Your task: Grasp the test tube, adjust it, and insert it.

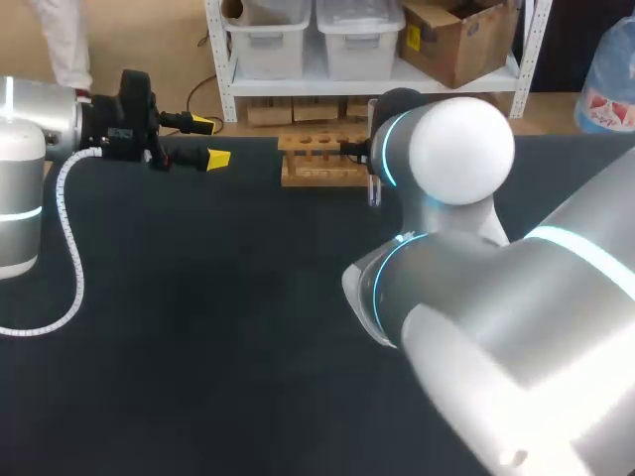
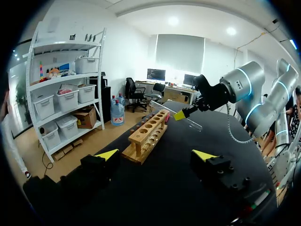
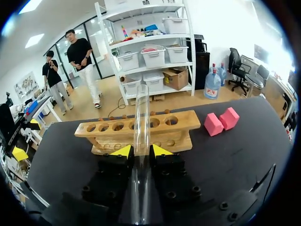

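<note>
While in hand [image 3: 138, 150], tube [image 3: 141, 106] toward rack [image 3: 176, 123].

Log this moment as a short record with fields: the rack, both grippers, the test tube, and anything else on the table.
rack: light wooden test tube rack standing on the black table; visible holes empty
left gripper: open, empty, apart from the rack
right gripper: shut on the clear glass test tube
tube: tilted, pointing across the rack, not in any hole
other: two pink blocks side by side near one end of the rack
</note>
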Controlling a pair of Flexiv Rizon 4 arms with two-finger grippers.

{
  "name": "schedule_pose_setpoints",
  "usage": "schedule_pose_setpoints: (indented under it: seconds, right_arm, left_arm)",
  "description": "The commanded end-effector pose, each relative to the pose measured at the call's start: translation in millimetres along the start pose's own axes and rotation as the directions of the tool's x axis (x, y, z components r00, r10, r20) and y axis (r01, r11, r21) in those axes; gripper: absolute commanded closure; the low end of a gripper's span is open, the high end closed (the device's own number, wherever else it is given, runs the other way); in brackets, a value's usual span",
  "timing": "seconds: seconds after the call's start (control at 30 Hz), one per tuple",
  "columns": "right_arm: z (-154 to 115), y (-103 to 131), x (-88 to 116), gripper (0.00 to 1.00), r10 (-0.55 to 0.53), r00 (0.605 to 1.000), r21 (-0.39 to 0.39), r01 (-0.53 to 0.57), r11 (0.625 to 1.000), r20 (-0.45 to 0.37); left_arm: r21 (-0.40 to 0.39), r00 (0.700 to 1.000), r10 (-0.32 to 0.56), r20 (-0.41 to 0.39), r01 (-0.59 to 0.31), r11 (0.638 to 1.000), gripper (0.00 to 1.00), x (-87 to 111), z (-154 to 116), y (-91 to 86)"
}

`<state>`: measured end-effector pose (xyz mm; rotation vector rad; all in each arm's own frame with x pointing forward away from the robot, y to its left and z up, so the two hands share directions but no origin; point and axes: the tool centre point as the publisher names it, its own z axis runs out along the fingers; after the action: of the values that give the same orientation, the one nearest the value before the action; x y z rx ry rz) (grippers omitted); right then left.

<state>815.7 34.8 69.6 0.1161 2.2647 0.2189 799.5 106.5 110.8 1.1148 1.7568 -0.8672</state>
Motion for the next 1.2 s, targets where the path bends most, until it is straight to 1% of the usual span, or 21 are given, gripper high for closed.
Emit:
schedule_pose_setpoints:
  seconds: [0.03, 0.5, 0.8, 1.2]
  right_arm:
    - [-4, 6, 3, 1.0, -0.002, 1.0, 0.087, 0.002, 0.996, -0.004]
    - [2, 3, 10, 1.0, -0.005, 0.999, 0.065, 0.008, 0.998, -0.036]
    - [8, 2, 15, 1.0, 0.017, 0.999, 0.032, -0.015, 0.999, -0.052]
    - [16, -1, 19, 1.0, 0.019, 0.996, 0.002, -0.019, 1.0, -0.084]
  left_arm:
    - [-0.004, 1.0, 0.003, 0.006, -0.003, 1.0, 0.0, 1.5, 0, -1.2]
    - [-0.004, 1.0, 0.003, 0.006, -0.003, 1.0, 0.0, 1.5, 0, -1.2]
    - [-0.004, 1.0, 0.003, 0.006, -0.003, 1.0, 0.0, 1.5, 0, -1.2]
    - [-0.004, 1.0, 0.003, 0.006, -0.003, 1.0, 0.0, 1.5, 0, -1.2]
